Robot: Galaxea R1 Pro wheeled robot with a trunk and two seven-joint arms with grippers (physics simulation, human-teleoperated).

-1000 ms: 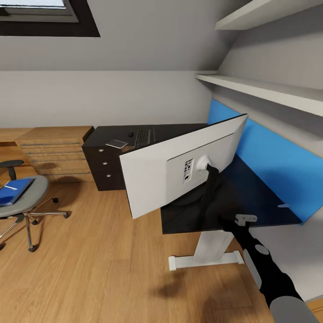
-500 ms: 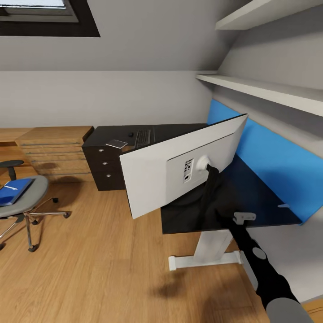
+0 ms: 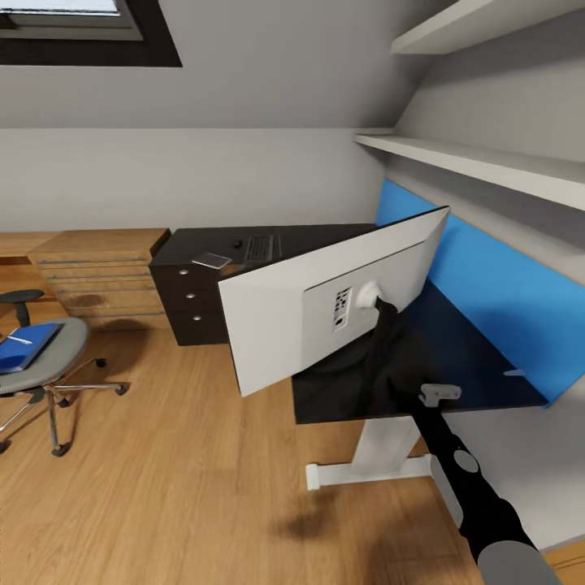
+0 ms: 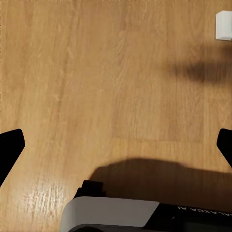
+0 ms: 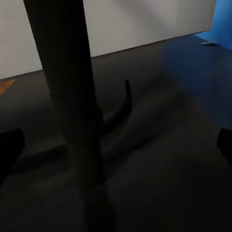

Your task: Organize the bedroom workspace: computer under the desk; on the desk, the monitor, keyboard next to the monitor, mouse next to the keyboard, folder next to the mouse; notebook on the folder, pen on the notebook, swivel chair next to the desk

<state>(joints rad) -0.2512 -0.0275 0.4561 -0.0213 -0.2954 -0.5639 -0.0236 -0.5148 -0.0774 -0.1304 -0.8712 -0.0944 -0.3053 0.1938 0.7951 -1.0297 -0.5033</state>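
Head view first: the monitor (image 3: 325, 301) stands on the black worktop (image 3: 479, 357) with its white back toward the camera and tilted, its lower left corner hanging out past the worktop edge. The right arm reaches in toward the black stem, and the right tool (image 3: 388, 341) is lost in all that dark, so from here I can't tell how it's set. Further back on the worktop the keyboard (image 3: 258, 246) lies near the far end, and the swivel chair (image 3: 41, 366) sits well apart on the wood floor with the blue folder (image 3: 24, 345) and what looks like the pen (image 3: 18, 340) on its seat. Left wrist view: the left tool (image 4: 116, 145) is spread wide with nothing in it, hovering over bare floor (image 4: 96, 72), a white bit of the desk foot (image 4: 224, 25) off in one corner. Right wrist view: the stem (image 5: 72, 87) is right up close, between the two wide-apart fingertips, with the curved edge of the base (image 5: 123, 104) behind it, so I'd say the tool is open and gripping nothing yet. Risk as I see it: that screen is top-heavy and already leaning, so a bump on the stem or a lopsided grab could tip it off the edge. Closing too low could also jam a finger against the base.
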